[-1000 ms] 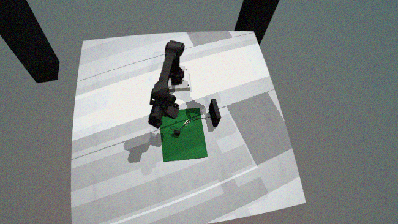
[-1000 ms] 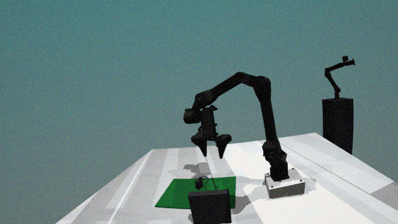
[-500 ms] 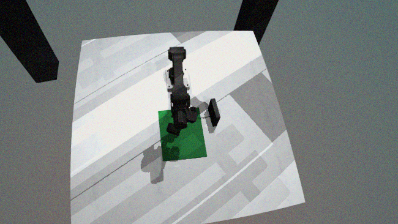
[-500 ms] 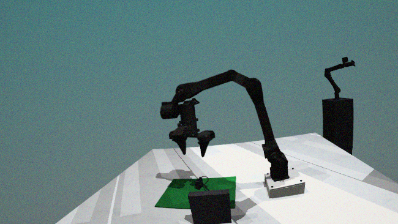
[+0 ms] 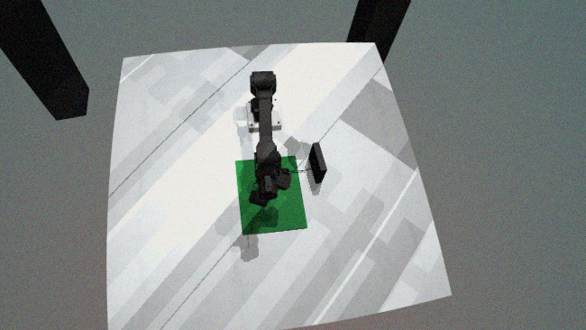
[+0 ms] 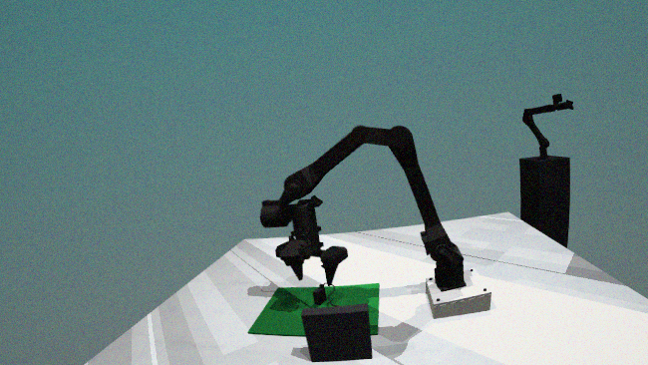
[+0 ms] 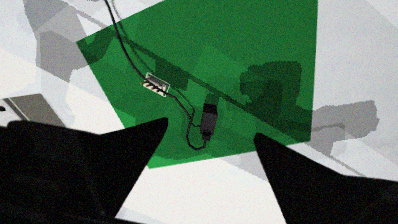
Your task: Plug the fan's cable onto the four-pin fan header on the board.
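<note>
The green board (image 5: 290,212) (image 6: 274,321) (image 7: 270,30) lies flat. In the wrist view, the white four-pin fan header (image 7: 161,87) is on it, with the thin black cable (image 7: 196,149) passing across it. The small black plug (image 6: 319,295) (image 7: 208,120) is at the looped end of the cable, over the board to the right of the header in the wrist view. My gripper (image 6: 315,281) (image 7: 211,129) is open and empty, pointing down. Its fingertips are above the plug, one to each side in the wrist view. The arm hides plug and header in the top view.
The dark square fan (image 5: 317,163) (image 6: 339,334) stands upright beside the board, with the cable running from it. The arm's pale base (image 5: 266,127) (image 6: 461,305) is behind the board. Another small dark arm stands on a black pedestal (image 6: 544,194) in the distance.
</note>
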Action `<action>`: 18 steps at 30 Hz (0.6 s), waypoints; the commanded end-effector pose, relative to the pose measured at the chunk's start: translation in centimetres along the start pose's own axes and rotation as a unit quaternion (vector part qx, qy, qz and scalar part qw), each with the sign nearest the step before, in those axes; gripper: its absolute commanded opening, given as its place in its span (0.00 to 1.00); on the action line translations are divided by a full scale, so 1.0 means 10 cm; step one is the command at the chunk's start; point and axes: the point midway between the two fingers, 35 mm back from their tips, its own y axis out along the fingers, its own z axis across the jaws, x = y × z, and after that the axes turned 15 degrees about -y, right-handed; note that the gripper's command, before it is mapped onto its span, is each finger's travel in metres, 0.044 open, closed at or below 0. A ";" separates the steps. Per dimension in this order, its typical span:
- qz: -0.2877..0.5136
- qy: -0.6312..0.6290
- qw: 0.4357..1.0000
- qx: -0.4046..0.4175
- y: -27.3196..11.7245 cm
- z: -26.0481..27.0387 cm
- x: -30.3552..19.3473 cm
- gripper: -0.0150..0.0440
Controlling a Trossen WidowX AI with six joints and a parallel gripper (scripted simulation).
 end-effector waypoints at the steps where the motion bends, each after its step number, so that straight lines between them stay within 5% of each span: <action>1: 0.002 0.001 1.000 0.001 0.06 0.02 -0.01 1.00; 18: 0.002 0.001 1.000 0.001 0.33 0.01 -0.01 1.00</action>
